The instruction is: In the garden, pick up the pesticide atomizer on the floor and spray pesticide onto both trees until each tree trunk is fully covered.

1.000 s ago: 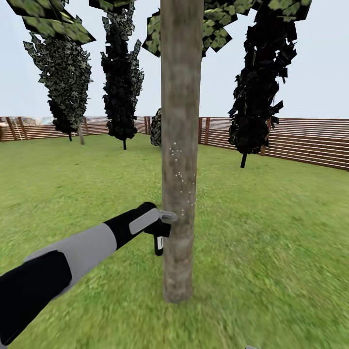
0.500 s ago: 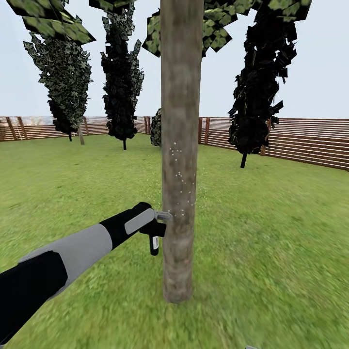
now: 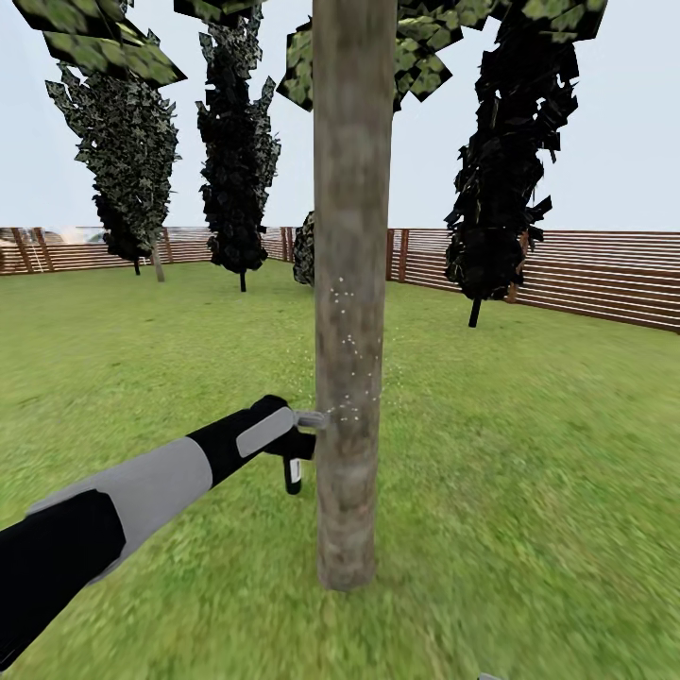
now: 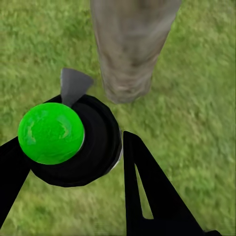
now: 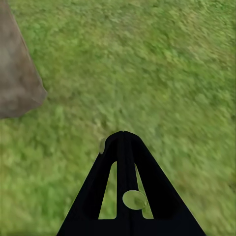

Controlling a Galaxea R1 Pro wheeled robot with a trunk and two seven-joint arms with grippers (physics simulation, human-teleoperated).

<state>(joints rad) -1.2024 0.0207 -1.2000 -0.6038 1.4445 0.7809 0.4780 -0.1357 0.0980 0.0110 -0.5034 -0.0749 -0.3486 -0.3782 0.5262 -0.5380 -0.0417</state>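
A mottled grey-brown tree trunk rises straight up the middle of the head view, flecked with small white spray dots at mid height. My left gripper is shut on the pesticide atomizer, a black bottle hanging just left of the trunk with its grey nozzle almost touching the bark. In the left wrist view the atomizer's green cap and black body sit between my fingers, and the trunk stands close ahead. My right gripper is shut and empty over grass, beside the trunk's base.
Grass lawn stretches all around, ringed by a brown slat fence. Dark narrow cypress-like trees stand near the fence. A thin grey trunk shows far left. Flat green leaves hang overhead.
My left gripper, with the atomizer in it, has risen slightly and drawn a little to the left along the trunk. The camera has not moved.
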